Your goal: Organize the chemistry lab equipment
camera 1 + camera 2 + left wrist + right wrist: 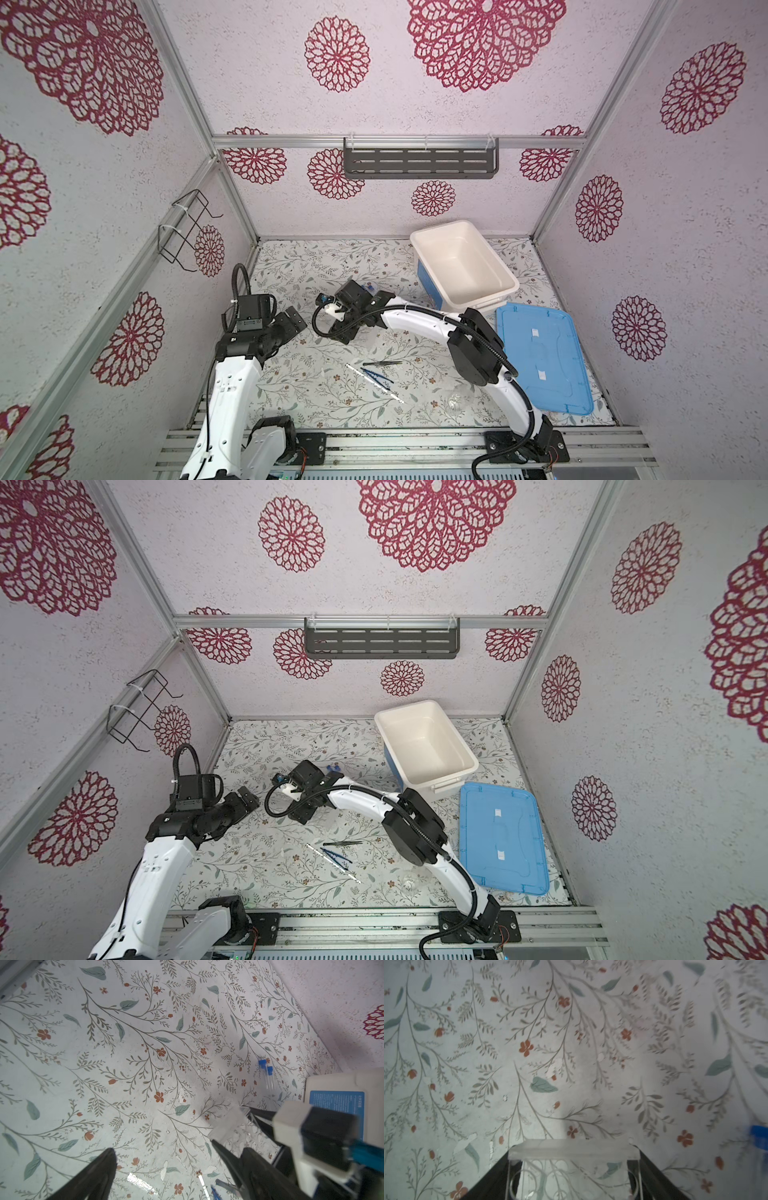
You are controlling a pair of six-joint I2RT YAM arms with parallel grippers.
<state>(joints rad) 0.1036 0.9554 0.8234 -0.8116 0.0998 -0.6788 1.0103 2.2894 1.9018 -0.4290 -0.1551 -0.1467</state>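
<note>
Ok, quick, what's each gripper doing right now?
Left gripper: open, empty.
Right gripper: closed on the tube holder.

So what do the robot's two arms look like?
The left arm and right arm both have smooth white shells with chunky black joints. A ribbed black cable loops beside each one, and a black camera box sits at each wrist. Each arm ends in a black gripper with two flat, tapering fingers: the left gripper and the right gripper.
</note>
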